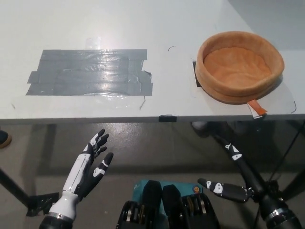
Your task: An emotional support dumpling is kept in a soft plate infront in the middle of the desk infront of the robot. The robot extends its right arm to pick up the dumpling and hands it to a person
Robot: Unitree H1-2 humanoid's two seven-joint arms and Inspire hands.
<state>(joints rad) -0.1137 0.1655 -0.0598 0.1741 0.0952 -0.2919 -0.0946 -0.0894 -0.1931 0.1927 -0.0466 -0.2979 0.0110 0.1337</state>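
The soft orange plate [239, 66] sits on the worktop [181, 102] above the right robot hand [238, 179], holding nothing; no dumpling shows anywhere. That black robot hand hangs below the worktop edge, fingers spread and empty. The white left robot hand [90, 167] rests lower left, fingers apart.
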